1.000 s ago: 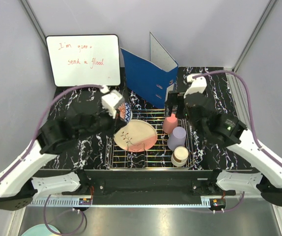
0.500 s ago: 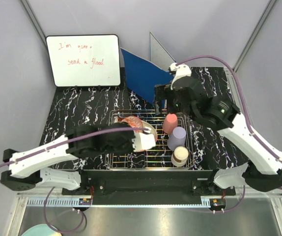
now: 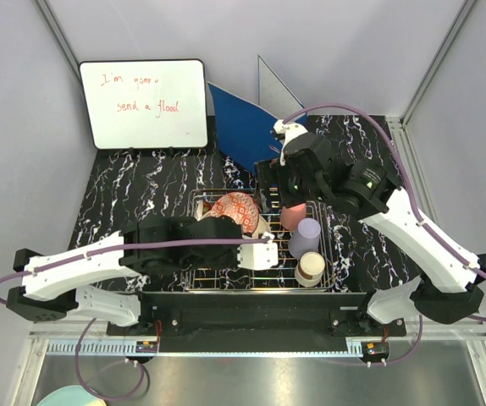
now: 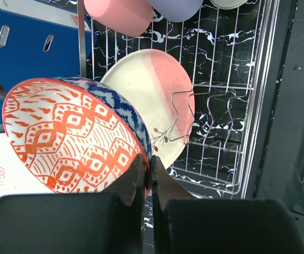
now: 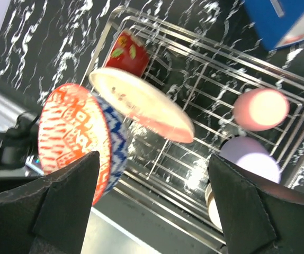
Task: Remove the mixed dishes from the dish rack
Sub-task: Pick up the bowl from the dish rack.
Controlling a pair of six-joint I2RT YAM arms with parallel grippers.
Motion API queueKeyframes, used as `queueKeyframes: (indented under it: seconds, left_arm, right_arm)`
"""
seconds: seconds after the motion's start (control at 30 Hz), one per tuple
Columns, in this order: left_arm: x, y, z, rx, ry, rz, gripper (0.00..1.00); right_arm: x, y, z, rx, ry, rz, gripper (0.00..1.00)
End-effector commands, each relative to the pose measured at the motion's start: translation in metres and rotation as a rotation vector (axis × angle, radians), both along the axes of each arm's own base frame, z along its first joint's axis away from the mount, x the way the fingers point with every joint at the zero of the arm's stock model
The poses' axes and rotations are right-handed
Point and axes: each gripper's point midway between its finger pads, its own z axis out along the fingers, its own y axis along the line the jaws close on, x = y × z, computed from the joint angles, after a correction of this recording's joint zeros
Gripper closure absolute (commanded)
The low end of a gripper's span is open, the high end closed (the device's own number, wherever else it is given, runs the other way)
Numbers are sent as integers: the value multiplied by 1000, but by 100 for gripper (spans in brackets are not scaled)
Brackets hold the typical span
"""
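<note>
White rectangular whiteboard with red writing (image 3: 144, 103) stands behind the silver wire-grid dish rack (image 3: 194, 279), off its left end; left gripper (image 4: 147, 174) is over the rack's left half, fingers (image 4: 133, 182) pressed together on the rim of the large round bowl with orange-red pattern inside and blue pattern outside (image 4: 72, 143); bowl is tilted on edge, inside facing the wrist camera; cannot tell if it touches the rack wires; large cream-and-pink round plate with a sprig drawing (image 4: 157, 100) leans in the rack's middle, just behind the held bowl and partly covered by it; small red bowl with leaf pattern (image 5: 126, 53) sits on edge in the rack's far left corner, beside the plate; right gripper (image 5: 153, 159) hangs above the rack's far side, fingers (image 5: 62, 203) spread wide, gripping nothing; pink cup (image 3: 291, 216), lavender cup (image 3: 306, 237) and cream-brown cup (image 3: 311, 268) stand in a row at the rack's right end, pink farthest, cream-brown nearest; blue ring binder (image 3: 243, 131) stands behind the rack's far edge.
</note>
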Motion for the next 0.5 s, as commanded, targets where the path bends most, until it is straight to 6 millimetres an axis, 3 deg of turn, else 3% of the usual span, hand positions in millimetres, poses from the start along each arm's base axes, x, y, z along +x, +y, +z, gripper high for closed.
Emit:
queueKeyframes:
  seconds: [0.0, 0.3, 0.47]
  left_arm:
    - [7, -12, 30, -78, -72, -13, 100]
    - [7, -20, 29, -72, -76, -25, 100]
    - [5, -24, 32, -90, -72, -34, 100]
  right_arm:
    - [-13, 15, 0, 37, 61, 71, 10]
    - [-14, 26, -21, 13, 109, 105, 13]
    - [-10, 29, -36, -18, 127, 104, 27]
